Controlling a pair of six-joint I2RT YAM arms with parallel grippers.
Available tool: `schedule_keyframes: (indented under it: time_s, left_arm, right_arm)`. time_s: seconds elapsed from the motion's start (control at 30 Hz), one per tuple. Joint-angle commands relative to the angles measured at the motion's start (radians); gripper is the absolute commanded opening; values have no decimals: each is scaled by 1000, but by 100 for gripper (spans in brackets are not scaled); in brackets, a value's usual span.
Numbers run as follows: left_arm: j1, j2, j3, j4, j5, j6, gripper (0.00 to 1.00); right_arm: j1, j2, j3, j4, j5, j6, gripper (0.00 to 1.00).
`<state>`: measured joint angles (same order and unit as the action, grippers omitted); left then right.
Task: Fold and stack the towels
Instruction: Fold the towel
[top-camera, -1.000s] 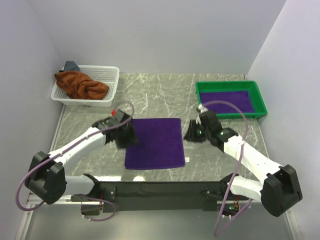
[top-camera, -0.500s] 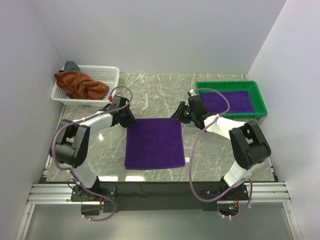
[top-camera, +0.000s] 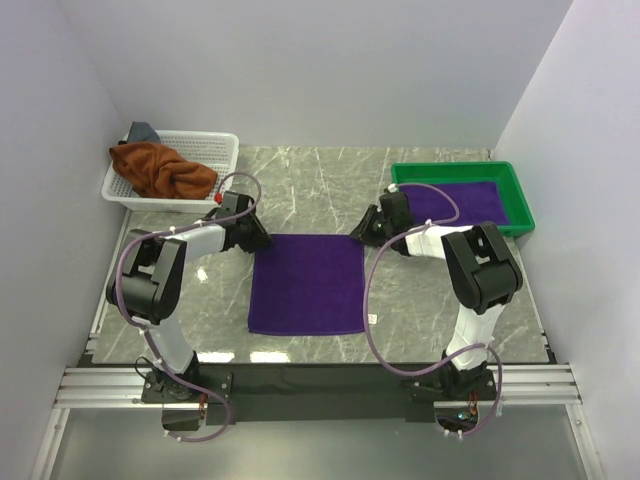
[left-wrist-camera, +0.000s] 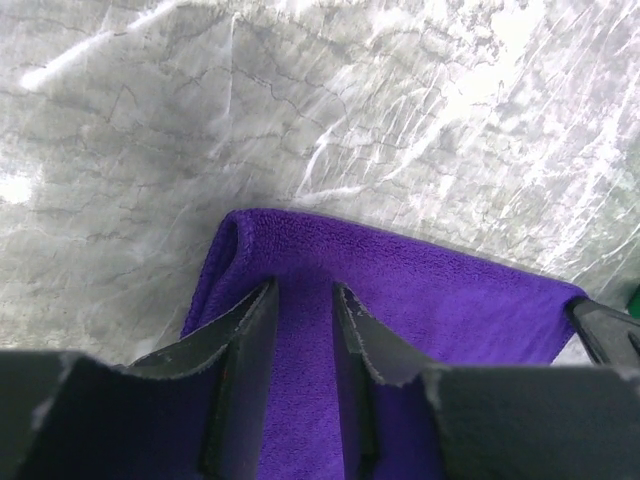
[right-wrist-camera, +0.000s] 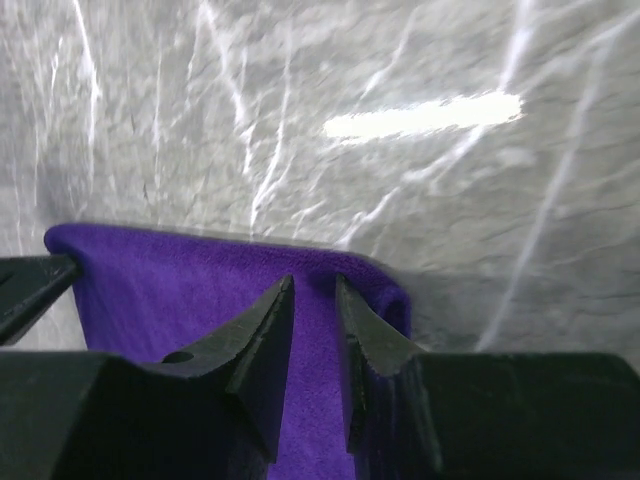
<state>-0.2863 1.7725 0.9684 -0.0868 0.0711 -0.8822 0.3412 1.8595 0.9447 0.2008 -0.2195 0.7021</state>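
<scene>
Left pincer (left-wrist-camera: 305, 290) and right pincer (right-wrist-camera: 314, 282) sit narrow over far corners of the towel (top-camera: 306, 285), probably to fold it toward the tabletop's (top-camera: 300, 180) near edge; can't tell if they're gripping.

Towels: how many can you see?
4: purple towel on the table, second purple towel in the green tray, rust-brown towel and grey-blue towel in the white basket; more may hide beneath.

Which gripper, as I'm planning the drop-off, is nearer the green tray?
Right. The right gripper sits at the far right corner of the purple towel on the table, just left of the green tray. The left gripper is at its far left corner, nearer the white basket.
</scene>
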Motion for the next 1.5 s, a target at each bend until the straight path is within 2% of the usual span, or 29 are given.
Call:
schedule_keyframes:
  time_s: [0.0, 0.17, 0.27, 0.37, 0.4, 0.47, 0.57, 0.77, 0.9, 1.03, 1.47]
  left_arm:
    - [7, -2, -22, -7, -7, -11, 36]
    - [7, -94, 42, -102, -31, 37, 46]
    - [7, -133, 134, -209, -53, 123, 63]
    - [7, -156, 243, -330, -103, 236, 74]
    - [9, -162, 268, -352, -116, 267, 83]
    - [10, -183, 317, -407, -143, 354, 93]
    - [15, -232, 317, -418, -174, 457, 98]
    - [15, -350, 167, -311, -203, 551, 99]
    - [15, -348, 125, -292, -208, 554, 99]
    - [15, -318, 127, -295, -192, 552, 99]
    - [15, -278, 145, -306, -185, 554, 99]
  right_arm:
    - [-22, -19, 17, -9, 60, -19, 31]
    - [-22, -118, 101, -127, 74, -192, 32]
    - [-22, -144, 198, -262, 63, -360, 37]
    - [-21, -132, 304, -409, 45, -556, 52]
    - [-21, -123, 357, -488, 16, -605, 57]
    - [-19, -82, 413, -572, -3, -743, 60]
    - [-21, -25, 492, -699, -9, -874, 60]
    - [-13, 117, 637, -903, -41, -1027, 60]
    - [-10, 191, 724, -992, -49, -1076, 53]
    - [4, 227, 753, -1005, -58, -1104, 49]
    - [42, 342, 853, -1054, -69, -1150, 49]
